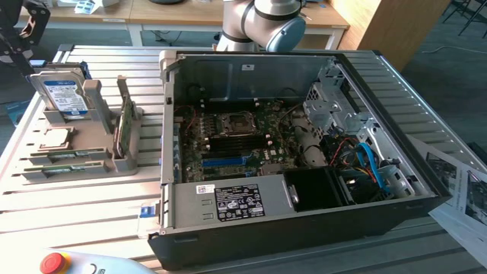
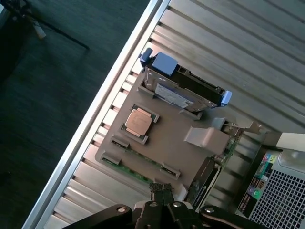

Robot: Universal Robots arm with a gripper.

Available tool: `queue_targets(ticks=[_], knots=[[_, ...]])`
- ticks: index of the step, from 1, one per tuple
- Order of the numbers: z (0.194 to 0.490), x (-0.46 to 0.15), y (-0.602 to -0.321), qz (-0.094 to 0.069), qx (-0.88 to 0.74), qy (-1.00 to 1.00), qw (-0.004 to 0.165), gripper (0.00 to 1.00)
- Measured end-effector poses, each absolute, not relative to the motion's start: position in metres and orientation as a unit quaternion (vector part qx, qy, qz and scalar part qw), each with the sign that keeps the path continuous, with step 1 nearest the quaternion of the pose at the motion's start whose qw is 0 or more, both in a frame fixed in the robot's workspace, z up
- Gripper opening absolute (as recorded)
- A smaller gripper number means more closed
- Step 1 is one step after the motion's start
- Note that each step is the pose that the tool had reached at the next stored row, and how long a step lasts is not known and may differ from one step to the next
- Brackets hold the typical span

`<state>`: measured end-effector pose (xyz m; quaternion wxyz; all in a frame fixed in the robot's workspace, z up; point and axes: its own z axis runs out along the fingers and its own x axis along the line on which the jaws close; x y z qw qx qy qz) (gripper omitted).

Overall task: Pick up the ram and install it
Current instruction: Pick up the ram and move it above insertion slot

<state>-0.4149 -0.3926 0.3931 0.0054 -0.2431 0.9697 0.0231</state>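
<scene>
The gripper [image 2: 162, 191] is seen with its fingers pressed together on nothing, poised above the edge of the grey holder [image 2: 171, 138] where the ram [image 2: 136, 171] is slotted on its long edge. A hard drive [image 1: 63, 94] is stood upright in the holder, with a processor [image 1: 55, 138] laid flat between it and the ram. The open computer case [image 1: 251, 228] is placed just beside the holder, on the exterior view's right.

Looking down through the wrist cam at the grey plastic parts holder [image 2: 171, 140] on the slatted aluminium table [image 2: 228, 43]. A silver, blue-labelled hard drive [image 2: 183, 90] stands in it and a copper-coloured square processor [image 2: 138, 121] lies flat. The thin green ram stick [image 2: 136, 172] sits along its edge, I think. My black gripper [image 2: 162, 193] is pinched together near that edge.
</scene>
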Motion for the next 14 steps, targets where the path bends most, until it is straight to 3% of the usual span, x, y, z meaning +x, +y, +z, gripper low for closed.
queue_targets(ticks=[14], knots=[[0.3931,-0.4149,-0.3926,0.023,-0.338,0.941,0.003,0.10]])
